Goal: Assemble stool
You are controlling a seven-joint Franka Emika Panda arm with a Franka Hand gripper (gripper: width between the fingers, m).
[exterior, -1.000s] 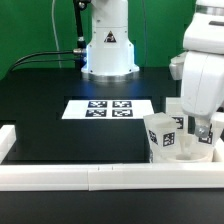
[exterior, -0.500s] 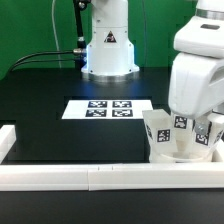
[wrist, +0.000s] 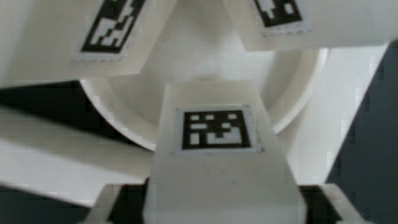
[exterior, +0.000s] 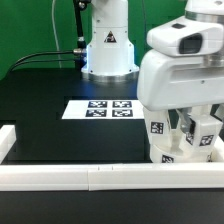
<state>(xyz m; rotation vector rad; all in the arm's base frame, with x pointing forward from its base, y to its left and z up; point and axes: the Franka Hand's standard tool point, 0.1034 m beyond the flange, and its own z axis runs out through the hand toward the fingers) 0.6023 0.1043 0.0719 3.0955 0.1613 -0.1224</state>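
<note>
The stool's round white seat [exterior: 168, 156] sits at the exterior view's right, against the white front rail. Stubby white legs with black-and-white tags stand up from it [exterior: 157, 128]. My gripper [exterior: 192, 132] reaches down among them, its big white hand hiding much of the stool. In the wrist view my gripper [wrist: 219, 205] is shut on one tagged leg [wrist: 217, 130], a dark finger [wrist: 125, 205] pressed to each side. This leg stands in the dish-like seat [wrist: 111, 108]. Two other tagged legs [wrist: 116, 40] show beyond it.
The marker board [exterior: 100, 107] lies flat on the black table at mid-scene. A long white rail [exterior: 70, 172] runs along the front, and another [exterior: 8, 140] along the exterior view's left. The arm's base [exterior: 108, 50] stands behind the marker board.
The arm's hand has swung towards the exterior view's left and now covers more of the stool. The seat has stayed in place against the rail.
</note>
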